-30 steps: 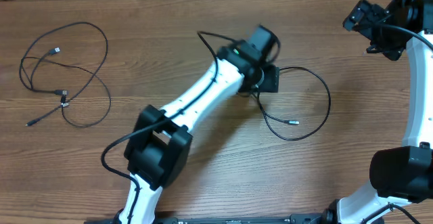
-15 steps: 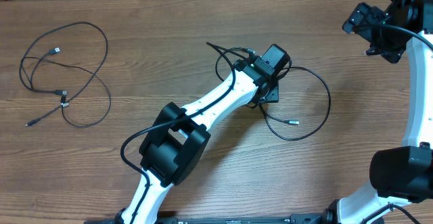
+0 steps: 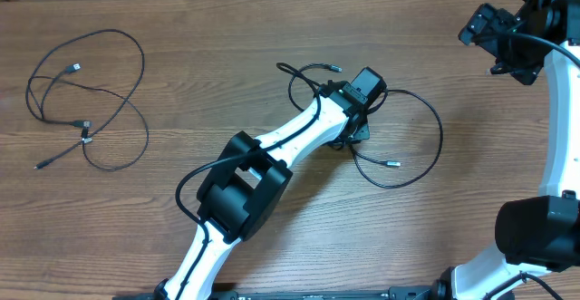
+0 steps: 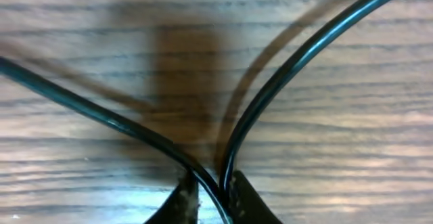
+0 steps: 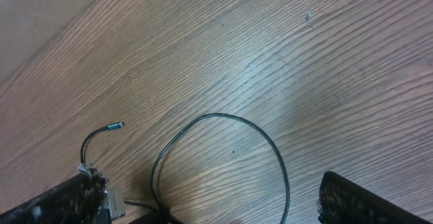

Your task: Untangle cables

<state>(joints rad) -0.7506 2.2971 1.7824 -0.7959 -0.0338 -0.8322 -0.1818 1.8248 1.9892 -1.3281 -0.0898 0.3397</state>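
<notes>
Currently, entries run from the tips outward.

1. Left end effector [image 4: 215, 200]: dark fingertips are clenched low over the bench. They pinch the thin black flexible cable [image 3: 441, 132] where two of its strands converge, and both strands pass between the tips.
2. Thin black flexible cable: it lies mid-bench as one wide loop to the right of the left wrist. One small silvery plug end [image 3: 395, 164] rests inside the loop, and a second plug end [image 3: 336, 66] curls up beyond the wrist. Part of the cable is hidden under the arm.
3. Right end effector [image 5: 220, 197]: the fingers are spread wide and hold nothing. It is raised at the far right corner, well apart from the loop.
4. Loose tangle of thin black cords [image 3: 83, 128]: several overlapping loops with plug ends sit at the far left, well apart from both arms.
5. Brown wood-grain bench [image 3: 227, 46]: this carries everything listed.

Hazards, as judged:
- With two strands in one pinch, a pull would likely drag both together and tighten the crossing instead of opening it.
- The cord is thin and slick, so it may slide out of the tips under tension.
- Nothing anchors the far end, so the whole loop may simply trail along.
- A plug end may snag on a strand or on the wrist.
</notes>
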